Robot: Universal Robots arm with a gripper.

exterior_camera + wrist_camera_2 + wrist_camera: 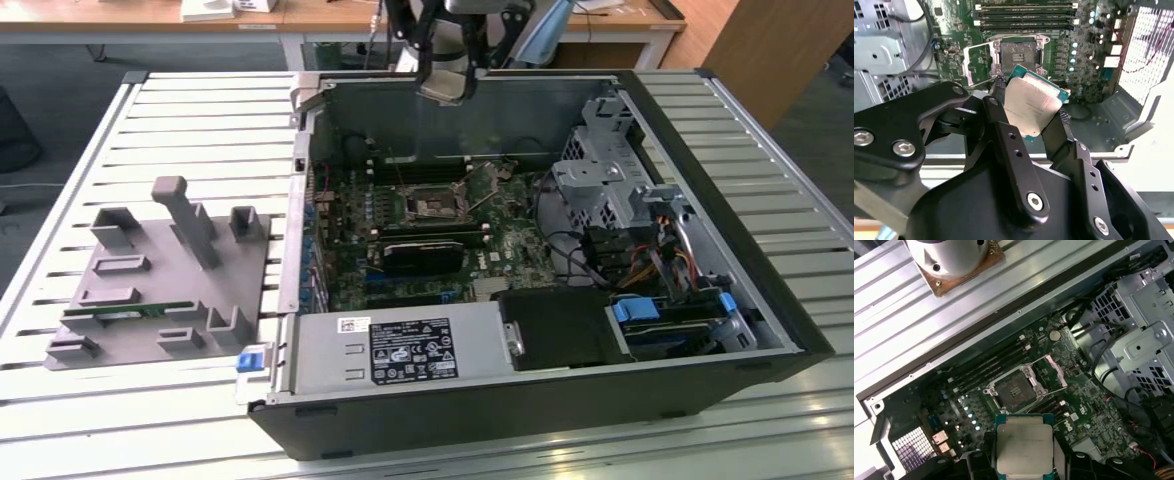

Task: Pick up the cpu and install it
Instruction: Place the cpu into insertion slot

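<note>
My gripper [1030, 100] clamps the cpu [1029, 114] by its edges (silver lid showing). In the exterior view I hover top centre, the empty socket [438, 207] lying mid-frame below.

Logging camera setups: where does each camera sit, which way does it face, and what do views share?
Exterior view: off the arm, raised, looking down into the open computer case; the arm hangs over its far wall.
Second wrist view: on the wrist, looking along the pincer, shut on the cpu, toward the motherboard.
First wrist view: also wrist-mounted, looking past the cpu onto the motherboard.
Both wrist views share the cpu and the open socket.
</note>
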